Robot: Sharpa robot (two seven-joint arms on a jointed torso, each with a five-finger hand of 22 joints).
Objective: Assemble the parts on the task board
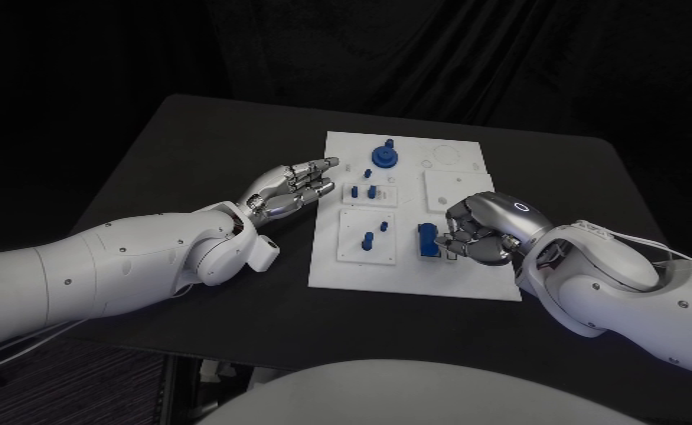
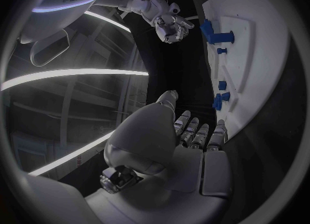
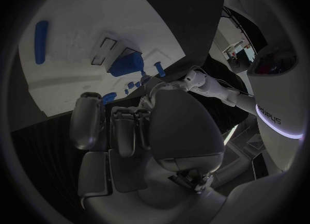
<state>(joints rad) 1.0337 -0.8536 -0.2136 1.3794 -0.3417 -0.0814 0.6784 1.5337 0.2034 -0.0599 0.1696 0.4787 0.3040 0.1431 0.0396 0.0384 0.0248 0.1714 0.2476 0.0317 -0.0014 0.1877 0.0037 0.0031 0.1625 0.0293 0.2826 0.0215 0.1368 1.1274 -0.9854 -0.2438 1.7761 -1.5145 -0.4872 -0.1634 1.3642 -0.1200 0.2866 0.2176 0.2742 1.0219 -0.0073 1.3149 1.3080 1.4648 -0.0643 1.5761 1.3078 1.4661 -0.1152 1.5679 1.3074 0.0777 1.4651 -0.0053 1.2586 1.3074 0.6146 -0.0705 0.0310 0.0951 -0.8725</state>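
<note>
The task board (image 1: 411, 280) lies mid-table with blue parts (image 1: 387, 156) on it. The left hand (image 1: 293, 188) waits at its edge, fingers apart — the right hand (image 1: 486, 230) curls over a blue block (image 1: 430, 241); I cannot tell if it grips.

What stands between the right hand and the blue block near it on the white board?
Nothing visible. The right hand hovers beside the blue block on the task board, with only bare board between them.

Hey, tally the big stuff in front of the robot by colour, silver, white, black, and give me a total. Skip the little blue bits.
Silver: 2, the left hand and the right hand
White: 1, the task board
Black: 1, the table
Total: 4
</note>
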